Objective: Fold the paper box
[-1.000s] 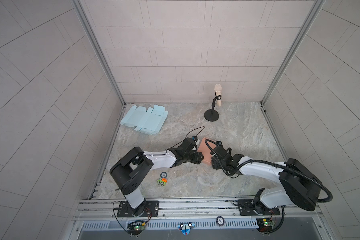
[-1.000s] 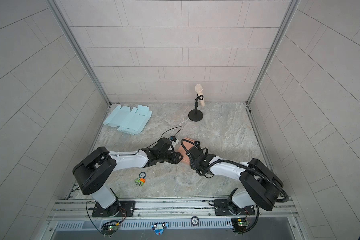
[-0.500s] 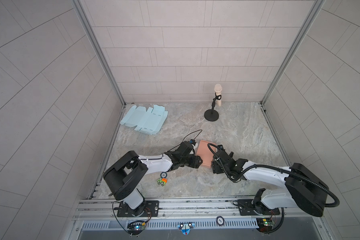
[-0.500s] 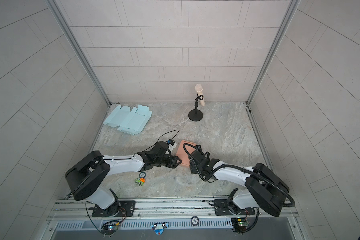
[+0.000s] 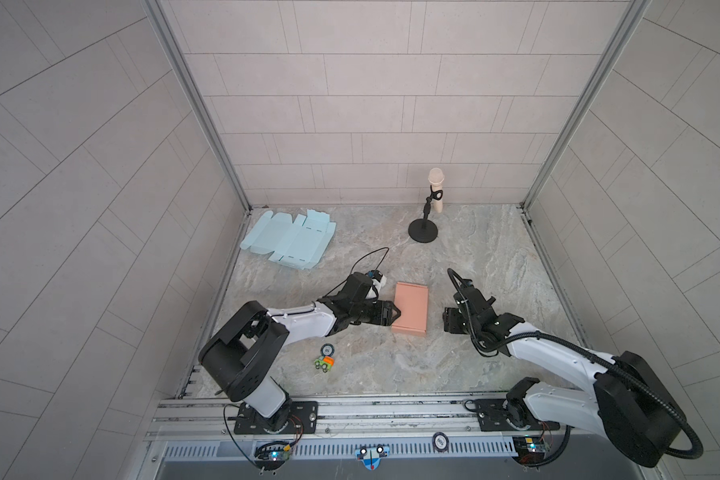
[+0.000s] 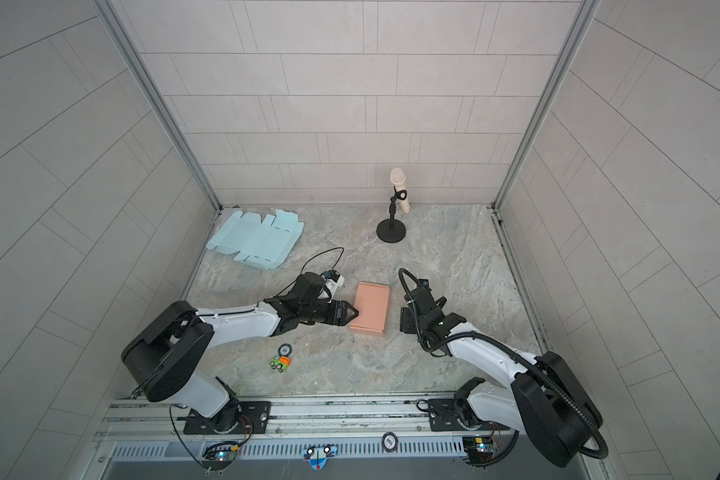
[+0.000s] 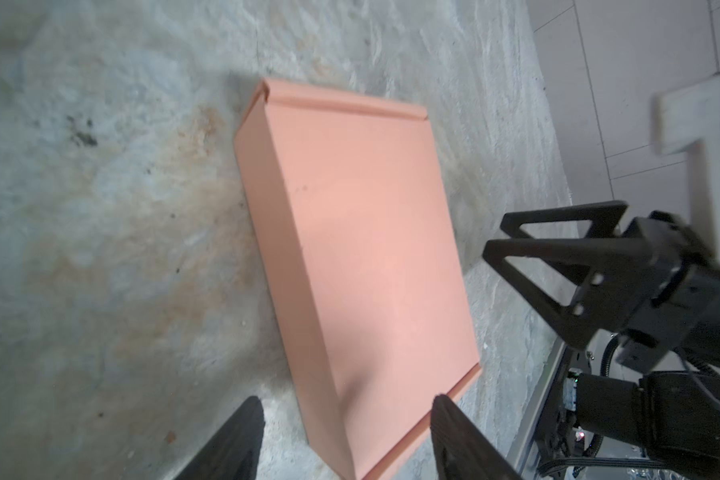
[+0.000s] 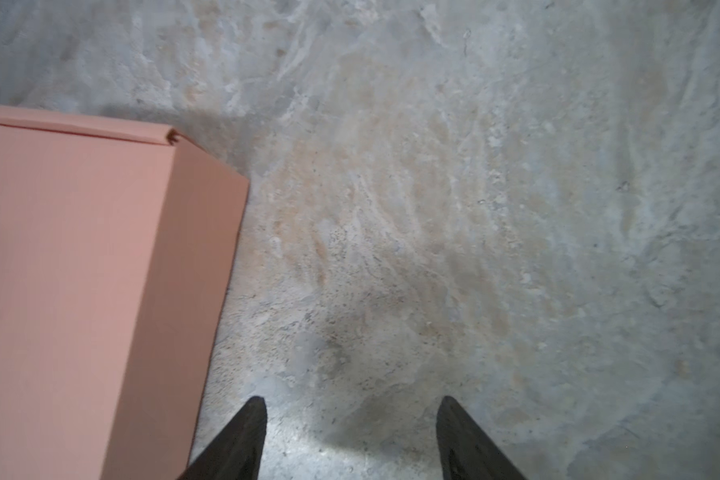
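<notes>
Here the marbled tabletop [image 5: 474, 257] fills the floor of a tiled booth, and both arms reach in from the front rail towards its middle.

The left gripper [image 5: 393, 316] lies low against the left long side of the paper box, close to the box's front corner. In the left wrist view its fingers [image 7: 242, 440] stand well spread, with that corner of the box between them. Whether either finger presses on the card I cannot tell.

The right gripper [image 8: 346, 411] sits just to the right of the box, with a strip of bare tabletop between them. Its fingers are also spread, with only stone between them.

A spread of pale blue flat box blanks [image 5: 289, 239] lies at the back left corner, well apart from both arms.

The paper box [image 5: 411, 307], salmon pink, lies flat and closed near the middle of the tabletop, between the two grippers, with its long sides running front to back. A narrow folded lip runs along its far end.

A microphone on a black round-based stand [image 5: 423, 230] stands near the back wall.

In front of the left arm lie a small green and orange toy [image 5: 324, 363] and, just behind it, a round badge [image 5: 327, 348].
</notes>
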Robot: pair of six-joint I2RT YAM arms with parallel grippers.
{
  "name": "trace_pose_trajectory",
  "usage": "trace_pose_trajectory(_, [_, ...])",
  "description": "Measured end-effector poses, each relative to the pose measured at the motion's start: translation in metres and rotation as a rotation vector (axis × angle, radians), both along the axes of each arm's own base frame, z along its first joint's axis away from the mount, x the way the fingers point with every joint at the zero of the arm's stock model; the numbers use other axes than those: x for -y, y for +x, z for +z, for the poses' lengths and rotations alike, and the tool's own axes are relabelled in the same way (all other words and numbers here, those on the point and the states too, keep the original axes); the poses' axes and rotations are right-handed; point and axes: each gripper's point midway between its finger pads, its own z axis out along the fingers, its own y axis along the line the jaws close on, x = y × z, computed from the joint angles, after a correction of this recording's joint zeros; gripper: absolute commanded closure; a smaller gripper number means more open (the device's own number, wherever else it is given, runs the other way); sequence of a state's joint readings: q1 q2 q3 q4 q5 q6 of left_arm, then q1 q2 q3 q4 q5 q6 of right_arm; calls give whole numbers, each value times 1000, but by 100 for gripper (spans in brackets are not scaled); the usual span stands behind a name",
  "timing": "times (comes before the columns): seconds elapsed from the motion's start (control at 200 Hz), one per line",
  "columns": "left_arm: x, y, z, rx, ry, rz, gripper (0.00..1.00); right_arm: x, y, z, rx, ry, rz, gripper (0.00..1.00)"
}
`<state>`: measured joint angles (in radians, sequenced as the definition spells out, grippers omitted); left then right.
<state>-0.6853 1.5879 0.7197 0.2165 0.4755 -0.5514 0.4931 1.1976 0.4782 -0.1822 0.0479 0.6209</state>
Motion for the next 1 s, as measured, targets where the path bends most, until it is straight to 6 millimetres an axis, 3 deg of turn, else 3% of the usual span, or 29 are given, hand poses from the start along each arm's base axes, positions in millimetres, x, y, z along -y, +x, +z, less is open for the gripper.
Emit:
trace_pose_trajectory(0.13, [10, 25, 15, 40, -31, 15, 32, -5, 11, -8, -33, -6, 11, 40])
trace_pose_trajectory(0.235, [11, 35, 7, 25, -36, 32, 33, -11, 25, -9, -19, 10, 10, 42])
trace_pose_trajectory(0.415, [9, 37, -11, -26, -22, 52, 33, -16, 51, -14, -3, 29, -8, 44])
trace_pose_trajectory(0.716, [20, 43, -12, -36, -71, 53, 35, -35, 85, -12, 39, 70, 1, 47])
trace_pose_trajectory(1.001, [27, 46, -16, -56, -88, 60, 36, -41, 94, -11, 63, 86, -3, 48])
